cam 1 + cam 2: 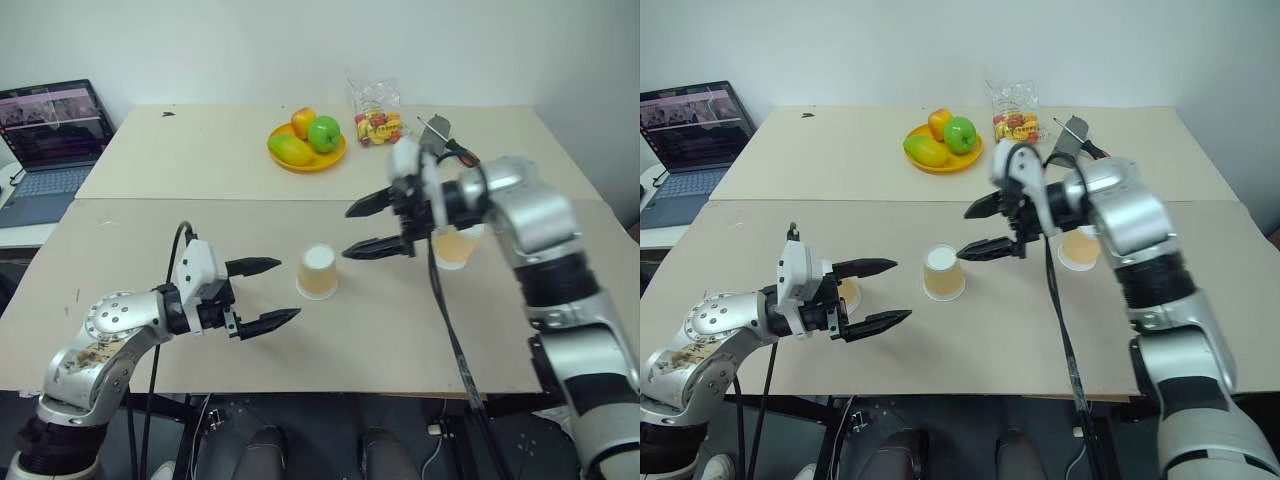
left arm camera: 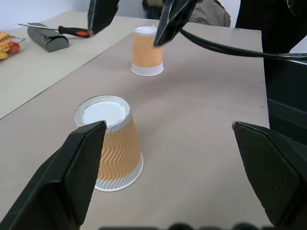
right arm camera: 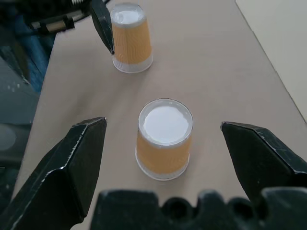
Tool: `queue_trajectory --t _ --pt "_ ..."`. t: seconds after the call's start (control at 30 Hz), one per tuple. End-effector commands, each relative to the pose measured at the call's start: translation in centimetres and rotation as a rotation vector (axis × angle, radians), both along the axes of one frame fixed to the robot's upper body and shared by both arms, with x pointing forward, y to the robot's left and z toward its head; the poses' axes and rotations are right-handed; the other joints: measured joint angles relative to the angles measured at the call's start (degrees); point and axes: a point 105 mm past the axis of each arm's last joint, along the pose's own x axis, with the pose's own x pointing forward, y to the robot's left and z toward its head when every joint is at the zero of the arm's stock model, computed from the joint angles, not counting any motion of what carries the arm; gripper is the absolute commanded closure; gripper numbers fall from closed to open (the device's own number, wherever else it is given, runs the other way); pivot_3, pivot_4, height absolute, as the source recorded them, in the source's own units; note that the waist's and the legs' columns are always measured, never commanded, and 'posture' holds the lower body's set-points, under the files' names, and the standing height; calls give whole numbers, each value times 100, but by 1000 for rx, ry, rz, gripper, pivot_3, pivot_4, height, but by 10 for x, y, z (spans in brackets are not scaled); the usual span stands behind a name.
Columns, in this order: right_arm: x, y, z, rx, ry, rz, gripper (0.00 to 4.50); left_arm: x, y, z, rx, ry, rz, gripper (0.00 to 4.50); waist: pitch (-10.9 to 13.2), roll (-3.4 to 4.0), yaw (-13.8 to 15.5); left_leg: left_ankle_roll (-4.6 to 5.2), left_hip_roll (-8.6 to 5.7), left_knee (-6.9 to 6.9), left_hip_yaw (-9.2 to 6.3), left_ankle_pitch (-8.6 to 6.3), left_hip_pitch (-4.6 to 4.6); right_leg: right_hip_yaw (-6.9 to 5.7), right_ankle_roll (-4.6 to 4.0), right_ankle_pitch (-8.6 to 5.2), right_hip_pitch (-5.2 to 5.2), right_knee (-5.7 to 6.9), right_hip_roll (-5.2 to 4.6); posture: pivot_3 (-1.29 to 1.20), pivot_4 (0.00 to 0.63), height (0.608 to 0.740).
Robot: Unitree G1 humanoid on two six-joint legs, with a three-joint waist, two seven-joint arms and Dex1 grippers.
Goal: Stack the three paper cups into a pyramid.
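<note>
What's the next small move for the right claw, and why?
Probably swing the right claw back to the rightmost tan-orange paper cup and close on it. It is open and empty, above the middle cup. All three cups, including the left one, stand upside down and apart, so no base pair exists yet.

head pair: high, looking down | wrists: low, close, facing; share middle cup (image 2: 116, 143)
</note>
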Motion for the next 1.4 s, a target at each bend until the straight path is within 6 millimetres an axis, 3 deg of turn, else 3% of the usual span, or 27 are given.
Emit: queue_trajectory --t 0.03,0.1,0.13,0.27,0.33,0.57,0.67,0.8,1.03,1.23,1.4 --pt "28 -79 48 189 -175 -493 63 -1 1 6 -3 -51 14 0 -1 -1 3 0 0 0 1 0 0 0 0 0 0 1 0 0 150 740" --pt "37 -144 41 164 -294 -861 63 3 3 7 -21 -52 45 0 -10 -14 25 0 0 -1 2 0 1 0 0 0 2 -1 0 0 150 740" --pt "31 -162 37 177 -333 -976 63 5 2 8 -36 -54 61 0 -20 -30 92 2 2 -1 2 -1 3 -3 -1 0 6 -2 2 0 150 740" --pt "13 -208 26 157 -504 -1377 63 11 -1 7 -70 -50 85 0 -25 -18 89 3 -2 -2 20 -2 -7 19 -2 0 -5 -2 -4 0 150 740" --pt "12 -218 12 191 -498 -1534 63 13 -3 7 -77 -47 87 0 -25 -8 -4 4 0 -2 39 -1 -2 41 -2 0 -14 14 -1 0 150 740" --pt "5 -209 -56 260 -322 -1638 63 21 -4 6 -77 -38 75 0 -29 -9 -47 4 5 -4 77 -1 34 79 -2 0 -3 35 6 0 150 740" --pt "4 -207 -74 240 -279 -1622 63 22 -5 6 -78 -36 69 0 -29 -8 -33 4 -1 -1 92 -1 37 91 -2 0 -4 37 -1 0 150 740" --pt "4 -184 -100 224 -208 -1496 63 21 -5 6 -75 -37 64 0 -29 -9 -38 4 4 3 94 -1 48 94 -2 1 2 40 5 0 150 740" --pt "0 -142 -111 207 -130 -1190 63 21 -5 7 -77 -36 73 0 -28 -9 -56 5 5 4 105 0 72 111 -8 8 5 68 11 0 150 740" --pt "10 -137 -98 267 -141 -1167 63 21 -5 8 -89 -38 78 0 -27 -10 -59 5 7 6 105 0 70 114 -7 9 5 67 14 0 150 740" --pt "18 -147 -99 258 -156 -1203 63 21 -5 9 -88 -44 83 0 -26 -12 -35 5 6 6 105 0 69 113 -8 9 4 66 14 0 150 740"
